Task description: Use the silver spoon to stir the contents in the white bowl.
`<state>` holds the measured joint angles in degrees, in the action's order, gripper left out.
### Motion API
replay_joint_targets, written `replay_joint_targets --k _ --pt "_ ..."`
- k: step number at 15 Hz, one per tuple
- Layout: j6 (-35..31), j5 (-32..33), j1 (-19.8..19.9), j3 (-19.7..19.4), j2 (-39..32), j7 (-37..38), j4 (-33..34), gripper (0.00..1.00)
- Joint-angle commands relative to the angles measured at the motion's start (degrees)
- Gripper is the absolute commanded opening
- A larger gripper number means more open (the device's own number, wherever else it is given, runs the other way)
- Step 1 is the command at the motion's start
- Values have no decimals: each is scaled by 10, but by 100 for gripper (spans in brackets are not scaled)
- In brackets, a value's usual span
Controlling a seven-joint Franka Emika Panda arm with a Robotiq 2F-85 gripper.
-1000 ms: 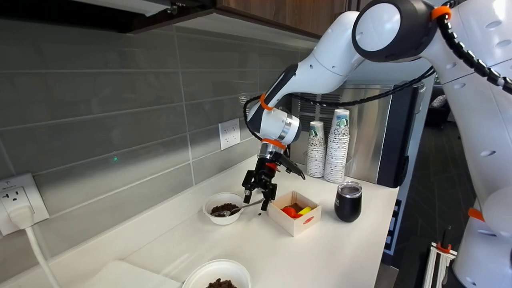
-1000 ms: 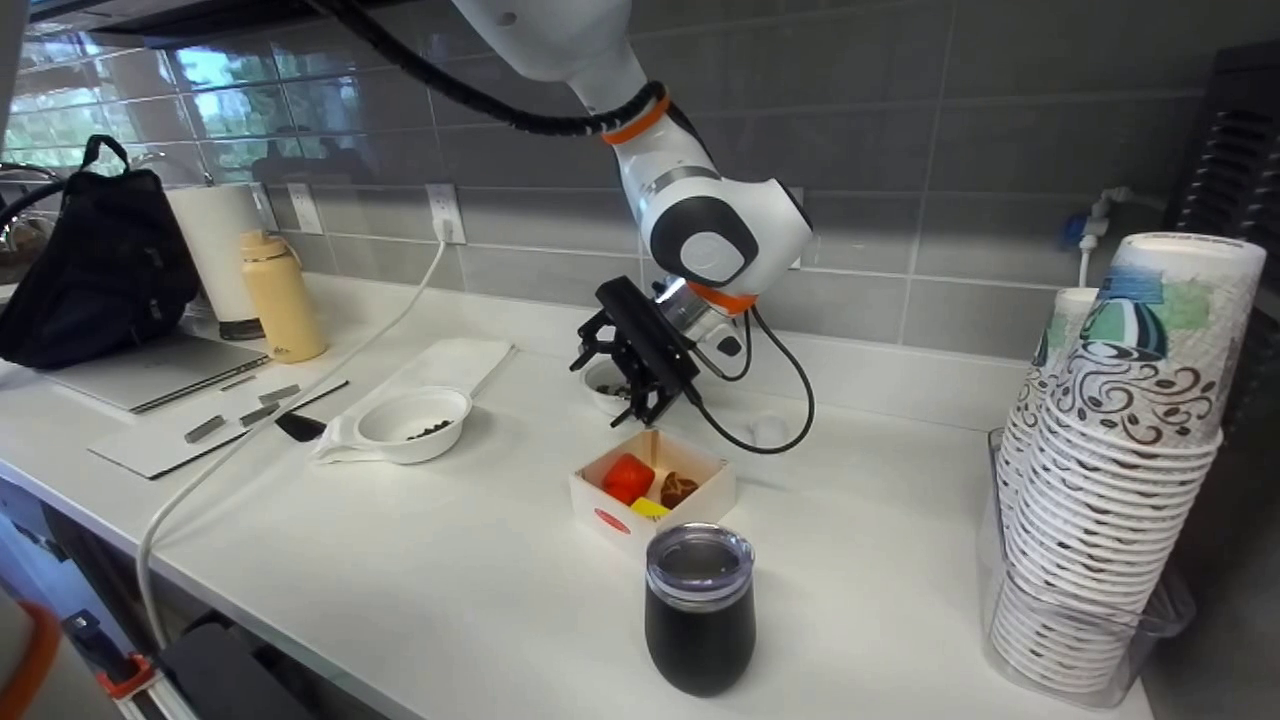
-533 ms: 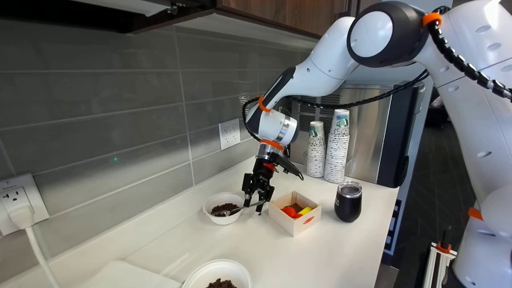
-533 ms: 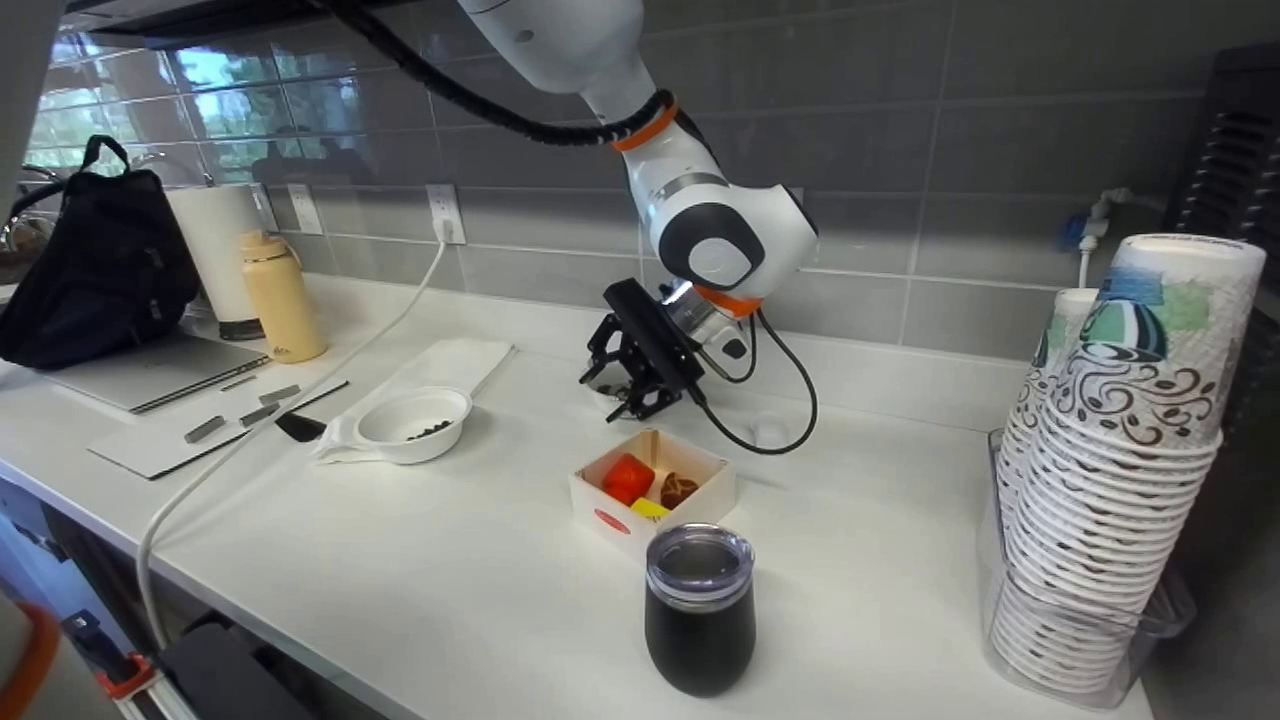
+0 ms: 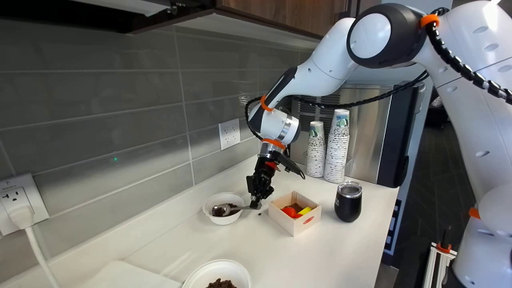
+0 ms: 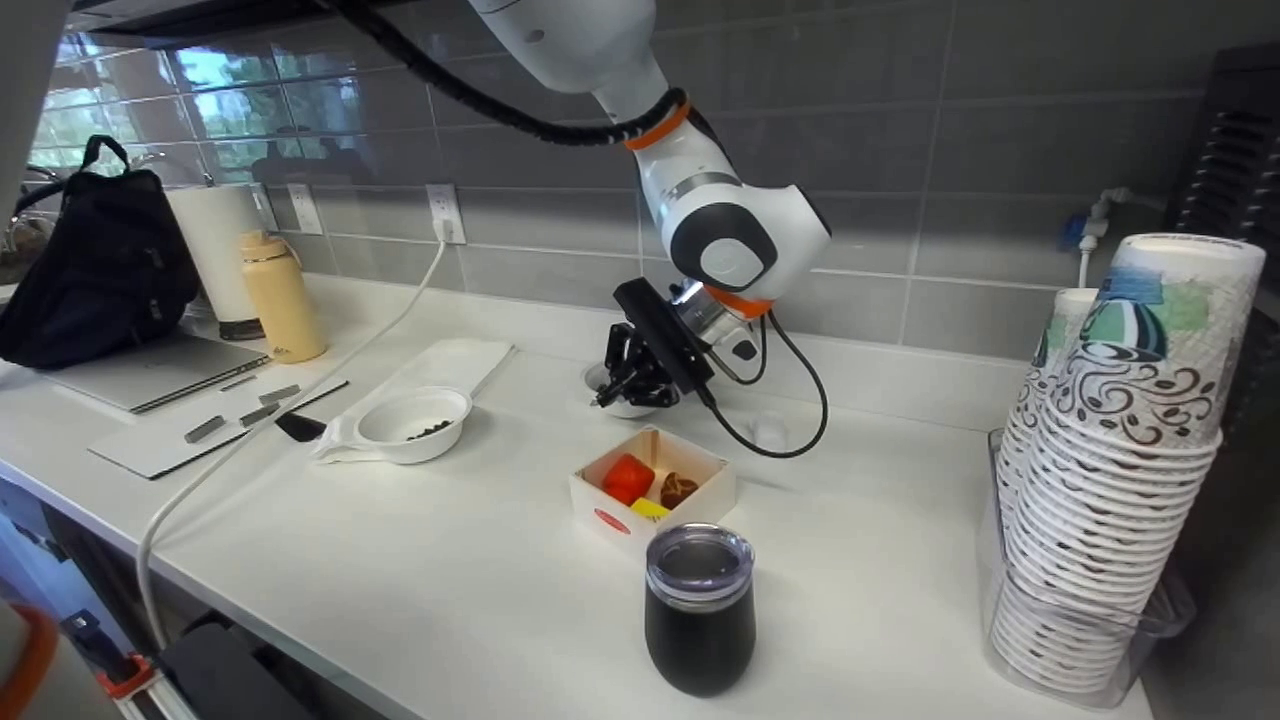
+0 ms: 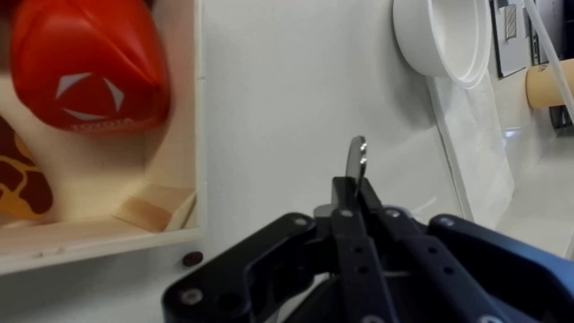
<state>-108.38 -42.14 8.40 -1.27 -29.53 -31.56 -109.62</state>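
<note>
The silver spoon (image 5: 241, 208) leans over the rim of the white bowl (image 5: 226, 220), its head among dark brown bits. My gripper (image 5: 255, 205) is shut on the handle, just outside the bowl, on the side of the wooden box. In the wrist view the handle's shiny end, part of the silver spoon (image 7: 356, 157), sticks out between the two fingertips of my gripper (image 7: 356, 188). The stirring bowl is out of the wrist view. In an exterior view my gripper (image 6: 603, 402) partly covers the white bowl (image 6: 594, 378), and the spoon is hard to make out there.
A wooden box (image 5: 286, 225) with red and yellow pieces stands close beside the gripper. Beyond it is a black tumbler (image 5: 348, 205). Another white bowl (image 6: 405, 450) of dark bits sits farther along the counter. Paper cup stacks (image 5: 337, 152) and the tiled wall (image 5: 152, 152) border the area.
My gripper's fingers have gone from spread apart around the handle to shut on it. The spoon's head has turned and shifted slightly inside the bowl. The arm has moved a little.
</note>
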Motion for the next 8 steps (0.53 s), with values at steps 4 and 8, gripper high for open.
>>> replay_joint_targets --k 4,8 --pt "28 4 16 10 -8 11 22 1" --pt "41 13 11 12 7 19 23 1"
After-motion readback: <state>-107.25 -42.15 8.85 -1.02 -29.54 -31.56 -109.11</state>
